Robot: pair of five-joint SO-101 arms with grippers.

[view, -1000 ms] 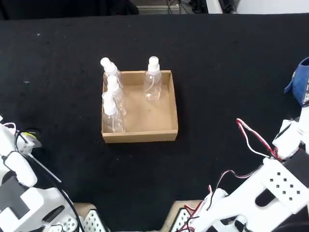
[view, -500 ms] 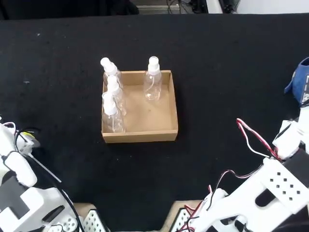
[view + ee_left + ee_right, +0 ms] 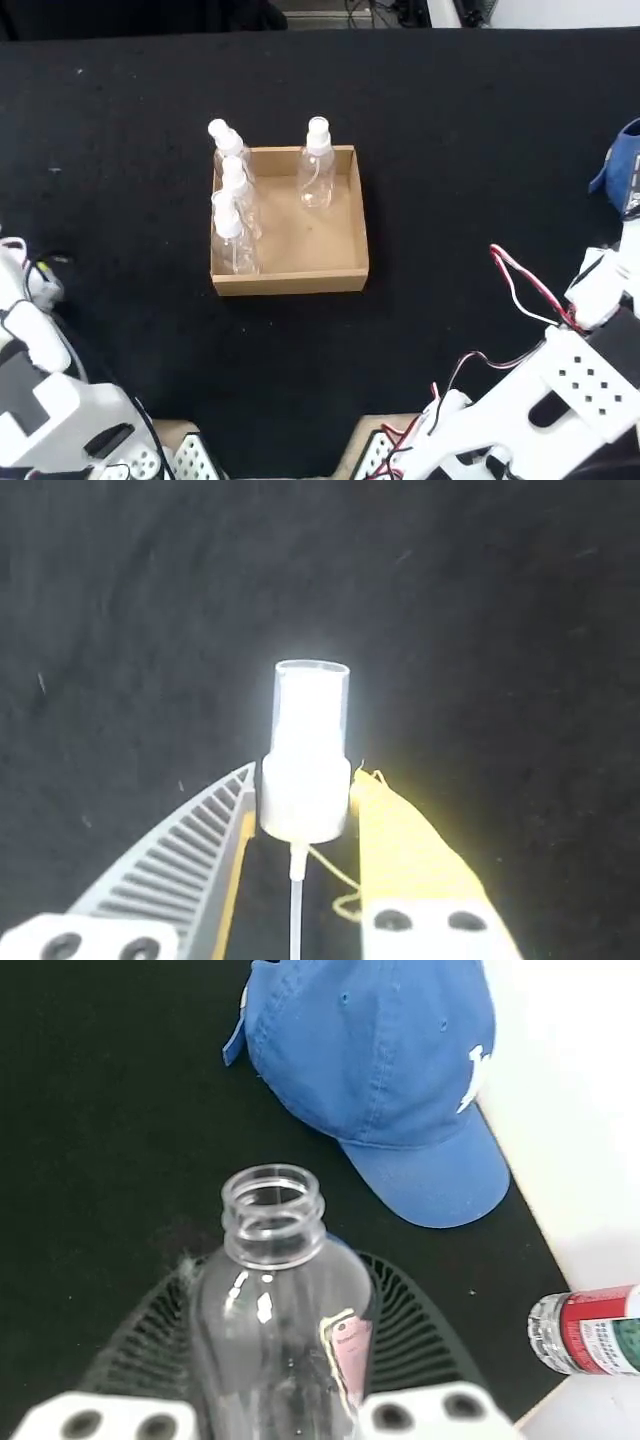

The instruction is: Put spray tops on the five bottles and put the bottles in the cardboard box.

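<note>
Four capped bottles (image 3: 316, 165) stand in the cardboard box (image 3: 290, 283). The left gripper (image 3: 303, 805) pinches the last spray top (image 3: 305, 745). The right gripper (image 3: 280, 1380) clasps the fifth, open bottle (image 3: 272, 1260) near a blue cap (image 3: 385, 1070), not yet topped or boxed.

R end effector (image 3: 276, 1312) grips uncapped bottle (image 3: 272, 1222) nr blue cap (image 3: 380, 1070).
</note>
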